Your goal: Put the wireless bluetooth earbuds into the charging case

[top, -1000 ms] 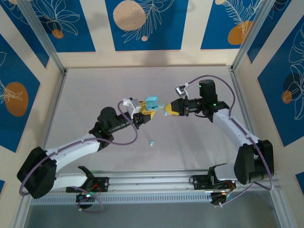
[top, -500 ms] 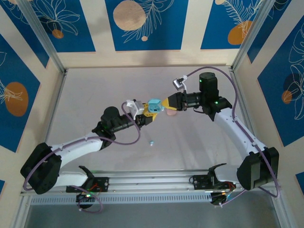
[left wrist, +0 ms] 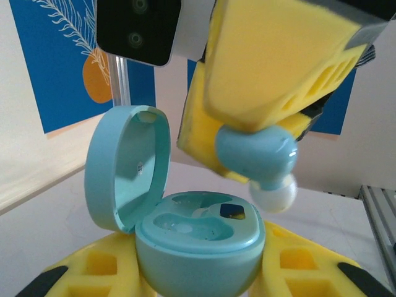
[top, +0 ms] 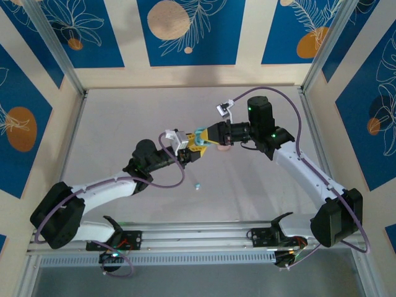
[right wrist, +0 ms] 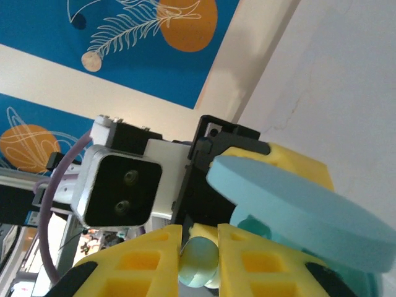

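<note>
Mid-table, left tool (top: pixel 195 150): clenched on the case, yellow fingers (left wrist: pixel 80 272) pressing its base from both sides; raised off the table (top: pixel 117 117).
Left arm: runs from the near-left base up and right toward centre.
Case (left wrist: pixel 198 247): light blue, rounded, held upright between the left tool's fingers. Seen from the top camera it sits at the meeting point of the two tools (top: pixel 199 137).
Lid (left wrist: pixel 130 167): hinged open, standing up on the case's left in the left wrist view. The right wrist view shows it from outside as a flat blue disc (right wrist: pixel 297 204).
Base: top face exposed, moulded wells showing.
Loose piece (top: pixel 197 185): tiny, pale blue, lying on the table nearer the arm bases than the tools, apart from both. Too small to make out more.
Earbud (left wrist: pixel 253 154): light blue body, white tip pointing down. It is just above the right side of the open base; cannot tell whether the tip touches.
Right tool (right wrist: pixel 199 247): grasping the earbud (right wrist: pixel 199 260), pinched between its two yellow fingers; tips right against the case.
Right arm: comes from the near-right base, arcs up and left to centre.
</note>
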